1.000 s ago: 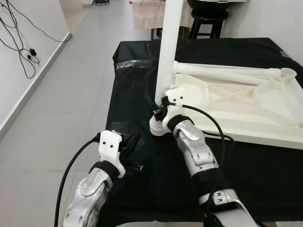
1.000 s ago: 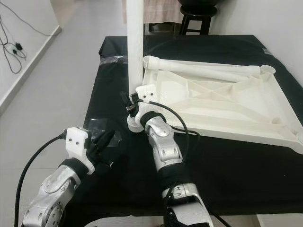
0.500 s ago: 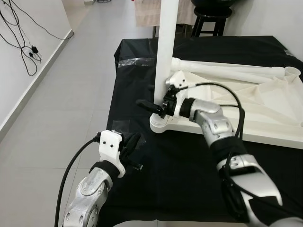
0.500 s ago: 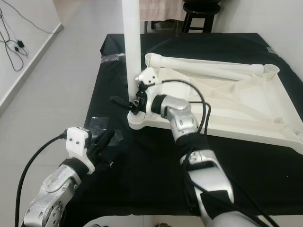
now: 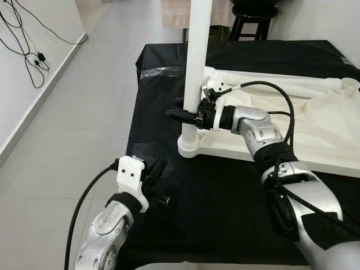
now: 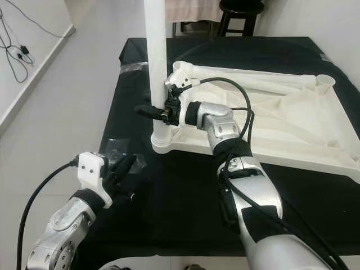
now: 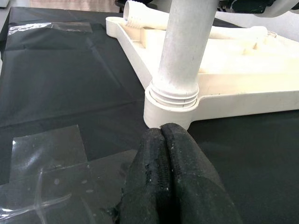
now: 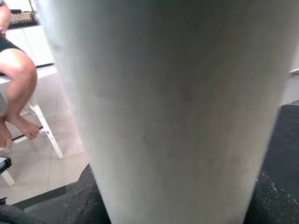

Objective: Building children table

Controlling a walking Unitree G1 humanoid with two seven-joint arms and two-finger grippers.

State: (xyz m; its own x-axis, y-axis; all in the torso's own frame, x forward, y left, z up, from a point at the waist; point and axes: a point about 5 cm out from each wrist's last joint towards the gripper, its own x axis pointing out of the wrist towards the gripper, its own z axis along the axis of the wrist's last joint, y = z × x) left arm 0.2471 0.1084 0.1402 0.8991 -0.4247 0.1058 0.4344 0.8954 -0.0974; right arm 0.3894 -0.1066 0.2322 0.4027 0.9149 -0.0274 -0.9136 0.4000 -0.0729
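Note:
A white children's table top (image 5: 315, 140) lies upside down on a black-covered table (image 5: 214, 191). One white leg (image 5: 197, 62) stands upright in its near-left corner socket (image 5: 188, 147). My right gripper (image 5: 188, 115) reaches in from the right and is shut on this leg a little above the socket, one black finger (image 5: 175, 114) poking out past its left side. In the right wrist view the leg (image 8: 177, 102) sits close between the fingers. My left gripper (image 7: 163, 128) rests shut on the black cloth, short of the socket (image 7: 170, 105). A second leg (image 5: 270, 79) lies along the top's far edge.
Clear tape patches (image 5: 160, 72) stick to the cloth, one right by the left gripper (image 7: 46, 149). The covered table's left edge drops to grey floor tiles (image 5: 73, 112). A black stool (image 5: 250, 14) stands behind. Cables (image 5: 28, 50) hang on the left wall. A person's bare legs (image 8: 18, 84) are beyond the leg.
My right gripper rose from the leg's base, swung round to reach in sideways, and closed on the leg higher up. The left gripper has stayed where it was.

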